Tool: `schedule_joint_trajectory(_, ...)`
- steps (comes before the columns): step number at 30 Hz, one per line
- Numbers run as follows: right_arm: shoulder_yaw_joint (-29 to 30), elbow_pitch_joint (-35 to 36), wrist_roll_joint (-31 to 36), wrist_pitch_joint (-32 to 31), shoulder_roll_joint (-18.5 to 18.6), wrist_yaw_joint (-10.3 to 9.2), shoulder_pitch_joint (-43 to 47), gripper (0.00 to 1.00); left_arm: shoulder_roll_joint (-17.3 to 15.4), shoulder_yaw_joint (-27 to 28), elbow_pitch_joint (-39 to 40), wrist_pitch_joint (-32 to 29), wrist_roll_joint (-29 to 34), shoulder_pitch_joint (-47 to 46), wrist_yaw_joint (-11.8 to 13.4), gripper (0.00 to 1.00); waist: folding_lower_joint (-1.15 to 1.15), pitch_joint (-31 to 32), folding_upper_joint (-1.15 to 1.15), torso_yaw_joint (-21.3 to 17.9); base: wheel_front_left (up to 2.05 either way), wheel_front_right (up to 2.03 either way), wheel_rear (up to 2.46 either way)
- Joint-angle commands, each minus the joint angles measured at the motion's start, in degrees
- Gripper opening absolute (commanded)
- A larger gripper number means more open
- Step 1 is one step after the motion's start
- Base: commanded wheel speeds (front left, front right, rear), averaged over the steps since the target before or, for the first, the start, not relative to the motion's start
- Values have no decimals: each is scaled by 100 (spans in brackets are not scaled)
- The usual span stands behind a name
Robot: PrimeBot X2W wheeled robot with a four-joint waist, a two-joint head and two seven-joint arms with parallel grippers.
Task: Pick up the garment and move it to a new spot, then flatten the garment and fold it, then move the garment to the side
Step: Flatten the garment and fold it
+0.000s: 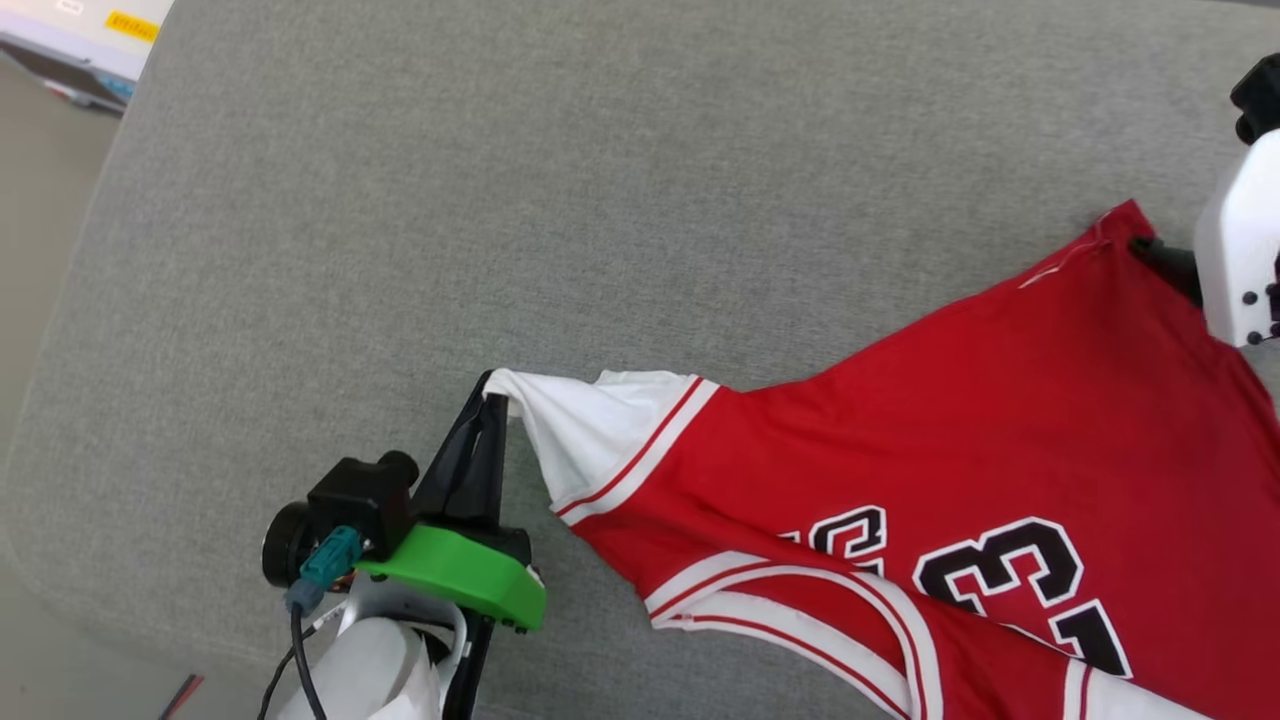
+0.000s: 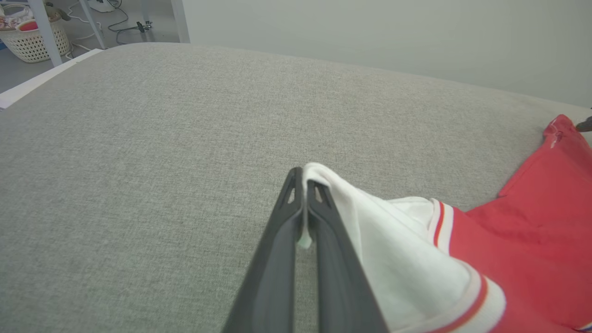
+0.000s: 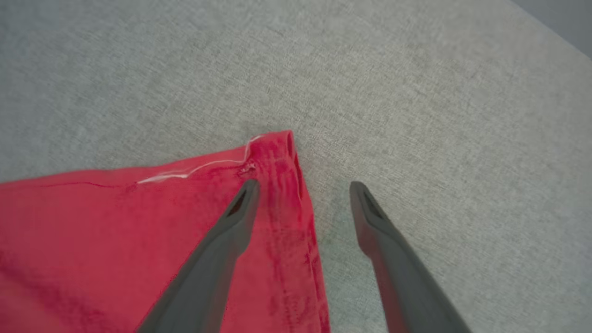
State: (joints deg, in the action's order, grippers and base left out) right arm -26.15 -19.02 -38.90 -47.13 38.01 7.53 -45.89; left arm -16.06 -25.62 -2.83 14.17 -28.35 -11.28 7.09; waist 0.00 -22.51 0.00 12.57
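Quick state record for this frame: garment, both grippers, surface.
garment: red jersey, print side up, partly spread, not flat
left gripper: shut on tip of white sleeve
right gripper: open, fingers astride red hem corner; contact unclear
surface: grey fabric, garment lies on it
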Motion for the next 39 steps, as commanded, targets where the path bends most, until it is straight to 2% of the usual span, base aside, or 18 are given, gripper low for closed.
schedule_joint_trajectory(1, -84, -165, 27, 132, -62, -4, -108, 100, 50, -5, 12, 51, 47, -133, -33, 0, 0, -245, 0, 230, 0, 0, 0)
schedule_joint_trajectory(6, -576, -835, -70, 635, -227, -4, -111, 100, 143, -21, -77, 64, 69, -211, -81, 0, 0, -344, 0, 283, 0, 0, 0)
schedule_joint_trajectory(9, -1019, -1048, -270, 500, -200, -4, 9, 100, 171, -4, -151, 70, 73, -221, -105, 0, 0, -326, 0, 276, 0, 0, 0)
schedule_joint_trajectory(10, -1112, -1074, -356, 531, -178, -4, 3, 39, 176, 9, -179, 71, 72, -217, -111, 0, 0, -306, 0, 260, 0, 0, 0)
schedule_joint_trajectory(11, -1175, -1076, -408, 597, -159, -4, -17, 0, 176, 23, -202, 73, 71, -209, -113, 0, 0, -280, 0, 240, 0, 0, 0)
schedule_joint_trajectory(19, -1283, -1014, -737, 1888, -25, -4, -386, 0, 101, 159, -318, 79, 107, -146, -136, 0, 0, 221, 0, 22, 0, 0, 0)
schedule_joint_trajectory(26, -1127, -656, -952, 3094, 154, -4, -337, 0, -188, 414, -98, 81, 204, -191, -67, 0, 0, 826, 0, -227, 0, 0, 0)
schedule_joint_trajectory(32, -866, -131, -1060, 3599, 296, -4, -156, 0, -511, 615, 292, -55, 287, -635, -76, 0, 0, 1155, 0, -442, 0, 0, 0)
schedule_joint_trajectory(39, -280, 547, -1064, 3768, 349, -4, -89, 0, -886, 707, 801, -534, 513, -1689, -185, 0, 0, 1222, 0, -664, 0, 0, 0)
